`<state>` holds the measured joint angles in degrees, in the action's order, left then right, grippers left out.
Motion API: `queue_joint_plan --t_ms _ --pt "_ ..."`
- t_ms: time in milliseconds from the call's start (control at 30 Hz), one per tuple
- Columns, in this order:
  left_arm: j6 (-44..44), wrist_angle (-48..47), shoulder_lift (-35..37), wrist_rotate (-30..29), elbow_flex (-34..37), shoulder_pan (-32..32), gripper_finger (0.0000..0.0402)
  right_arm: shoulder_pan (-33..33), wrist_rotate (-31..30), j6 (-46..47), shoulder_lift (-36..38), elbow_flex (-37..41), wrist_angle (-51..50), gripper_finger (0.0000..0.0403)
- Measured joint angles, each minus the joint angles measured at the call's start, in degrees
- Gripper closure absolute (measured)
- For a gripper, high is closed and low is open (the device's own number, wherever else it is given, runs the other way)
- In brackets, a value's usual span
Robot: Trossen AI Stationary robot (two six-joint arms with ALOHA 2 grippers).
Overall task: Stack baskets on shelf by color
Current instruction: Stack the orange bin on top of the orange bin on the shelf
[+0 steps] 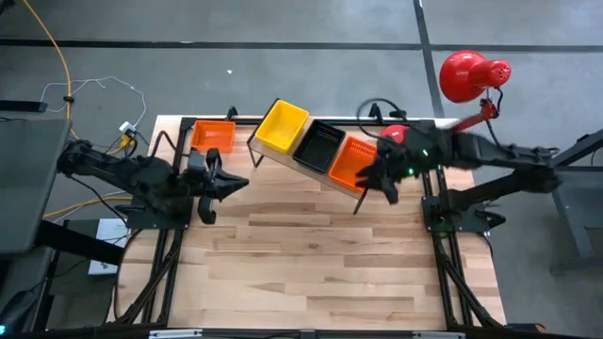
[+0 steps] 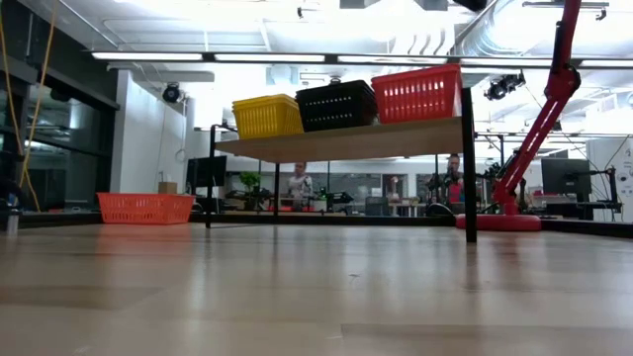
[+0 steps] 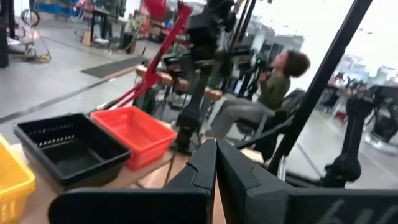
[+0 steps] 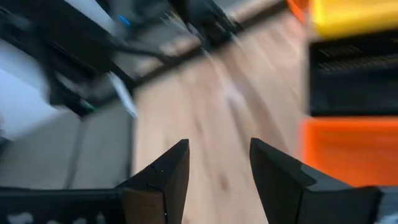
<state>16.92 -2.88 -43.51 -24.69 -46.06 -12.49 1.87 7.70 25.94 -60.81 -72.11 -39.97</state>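
Note:
The shelf (image 2: pixel 346 140) stands at the table's far side and carries three baskets side by side: yellow (image 1: pixel 282 126), black (image 1: pixel 318 146) and orange-red (image 1: pixel 352 160). In the low view they show as yellow (image 2: pixel 267 116), black (image 2: pixel 336 105) and orange-red (image 2: pixel 417 94). Another orange-red basket (image 1: pixel 214 136) rests by its bottom on the table at the far left (image 2: pixel 145 208). My left gripper (image 1: pixel 234 184) is shut and empty, just near of that basket. My right gripper (image 1: pixel 377 179) is open and empty, by the near-right end of the shelf, beside the orange-red basket (image 4: pixel 348 152).
A red desk lamp (image 1: pixel 473 75) stands on the table by its far edge, right of the shelf, its base (image 2: pixel 499 222) behind the shelf's right leg. The near half of the plank table (image 1: pixel 320 273) is bare wood. People sit in the room beyond the table (image 3: pixel 273 81).

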Motion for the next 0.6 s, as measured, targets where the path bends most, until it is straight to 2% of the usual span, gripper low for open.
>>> queue_joint_plan --t_ms 167,300,400,500,600 --pt "-0.9 -0.7 0.3 10.1 0.0 5.8 0.0401 -8.1 -7.5 0.9 3.5 11.3 23.0 0.0249" --pt "-1.6 1.3 0.3 16.6 0.0 9.8 0.0401 -12.0 -12.7 -4.0 2.4 15.8 32.4 0.0249" --pt "-1.6 1.1 0.3 16.0 0.0 11.7 0.0401 -13.1 -13.8 -4.5 1.3 16.5 32.7 0.0249" --pt "0.0 0.0 0.3 12.7 -0.1 13.3 0.0397 -13.2 -13.7 -2.6 0.8 16.5 32.5 0.0249" --pt "1.0 -10.9 0.2 9.8 -2.5 18.1 0.0378 -13.2 -13.7 -1.8 0.8 16.5 32.6 0.025"
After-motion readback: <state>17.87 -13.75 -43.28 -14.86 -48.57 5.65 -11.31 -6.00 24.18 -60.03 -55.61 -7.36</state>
